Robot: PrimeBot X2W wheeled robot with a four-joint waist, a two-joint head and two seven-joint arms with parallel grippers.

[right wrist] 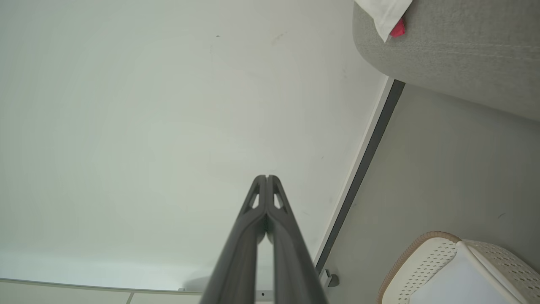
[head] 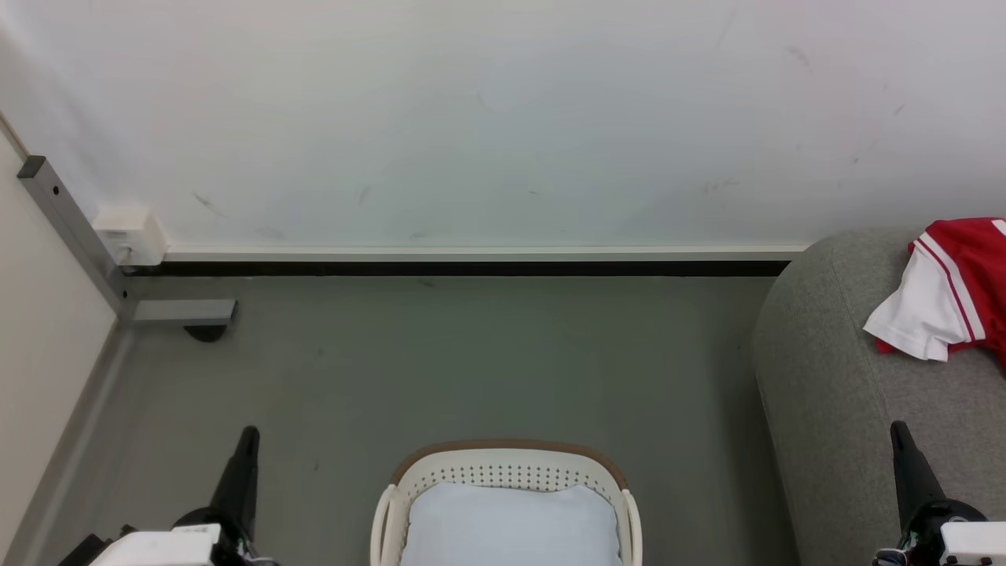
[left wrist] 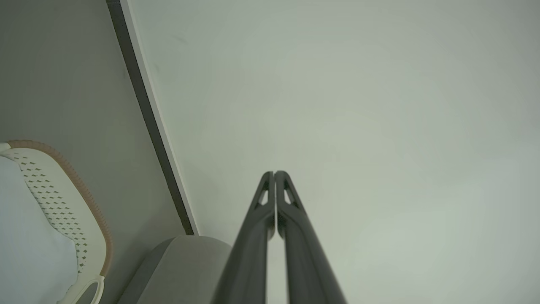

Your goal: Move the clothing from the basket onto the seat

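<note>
Clothing [head: 955, 291] lies on seat [head: 833, 393], beyond right end effector [head: 898, 430].

A: Cream-white perforated laundry basket [head: 511, 474]?
B: Smooth, slightly glossy plastic; brown rim band [head: 511, 446] ribbed.
A: Large light-grey sofa [head: 833, 393]?
B: Matt, coarse-woven fabric. Red-and-white jersey [head: 955, 287]: smooth cloth.

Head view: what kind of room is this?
Likely a bare indoor room staged like a home: a light-grey fabric sofa by a white wall, a cream perforated plastic laundry basket on the grey floor, a red-and-white jersey on the sofa.
</note>
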